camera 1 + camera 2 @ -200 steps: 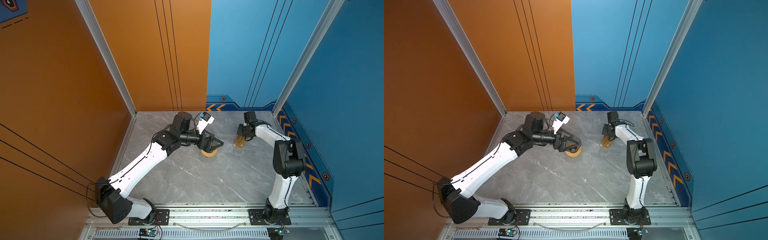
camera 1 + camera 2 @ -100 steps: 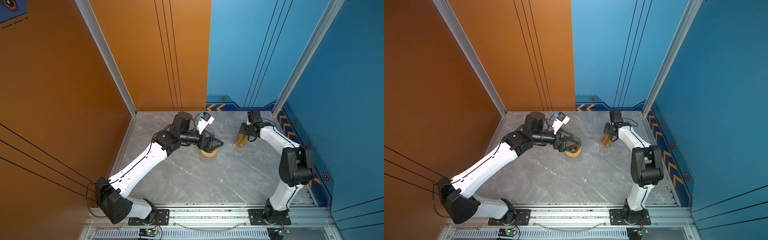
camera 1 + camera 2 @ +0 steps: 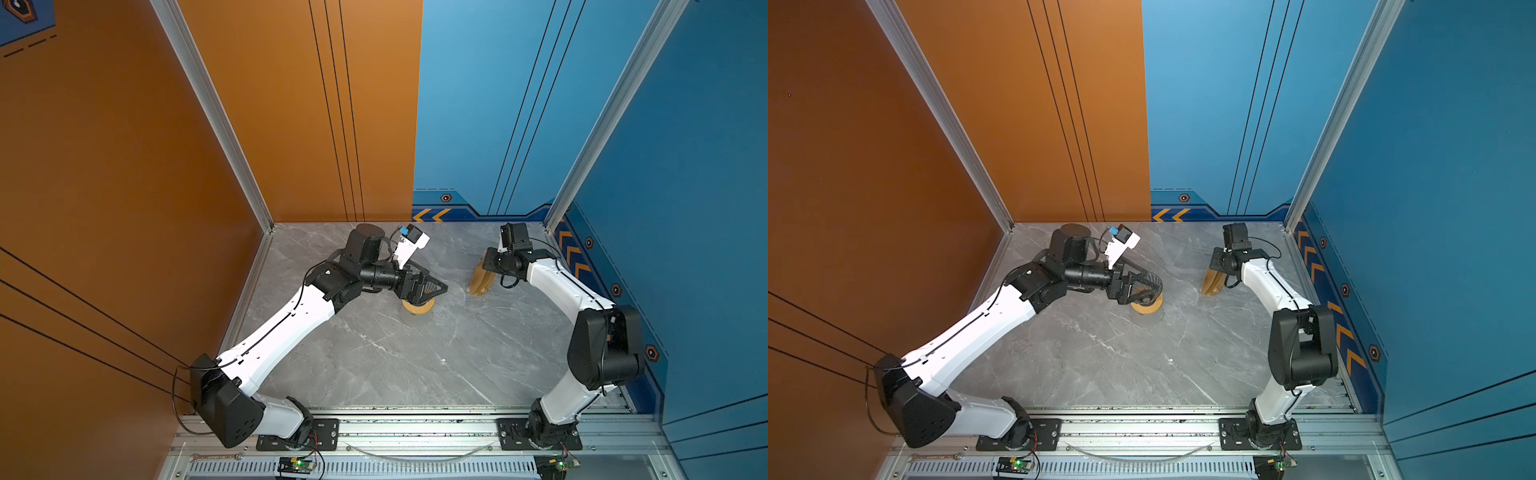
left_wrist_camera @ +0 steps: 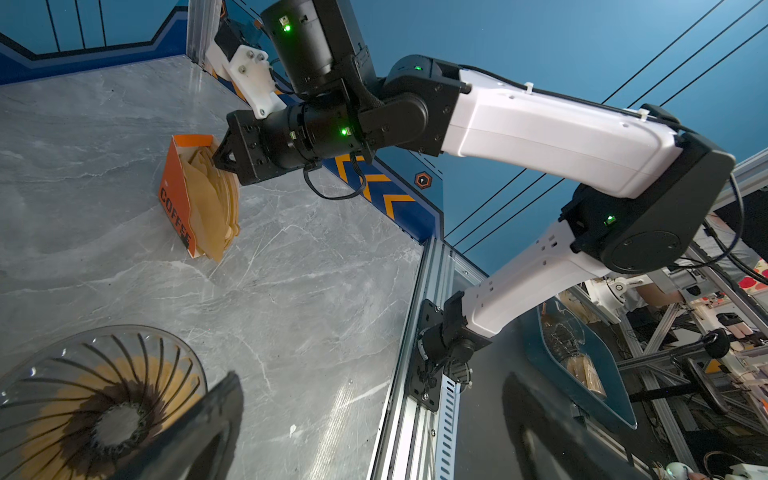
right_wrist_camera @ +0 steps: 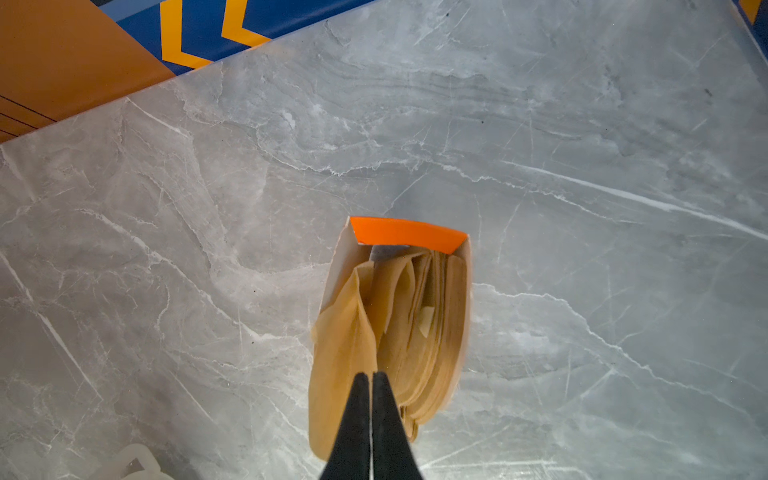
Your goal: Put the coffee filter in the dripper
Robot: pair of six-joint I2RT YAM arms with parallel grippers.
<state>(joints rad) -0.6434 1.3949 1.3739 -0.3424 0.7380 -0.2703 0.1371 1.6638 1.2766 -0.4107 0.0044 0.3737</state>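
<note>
The dripper (image 4: 83, 374), a smoky ribbed cone, sits over a wooden ring (image 3: 1146, 308) mid-table. My left gripper (image 4: 372, 378) lies on its side by it, open wide, with nothing between the fingers. Its lower finger (image 4: 199, 432) overlaps the dripper's rim; I cannot tell whether they touch. At the back right, tan filters (image 5: 432, 332) stand in an orange holder (image 5: 405, 235). My right gripper (image 5: 370, 376) is shut from above on the edge of the outermost coffee filter (image 5: 338, 365), which bulges away from the bundle.
The filter holder (image 3: 480, 282) stands near the right wall's chevron strip. Part of the left arm's white camera bracket shows at the edge of the right wrist view. Walls close in the back and both sides; a metal rail runs along the front.
The right arm's elbow has swung outward to the right, and its shut gripper has risen and shifted slightly to the right over the filters. The left arm and the dripper have stayed put.
</note>
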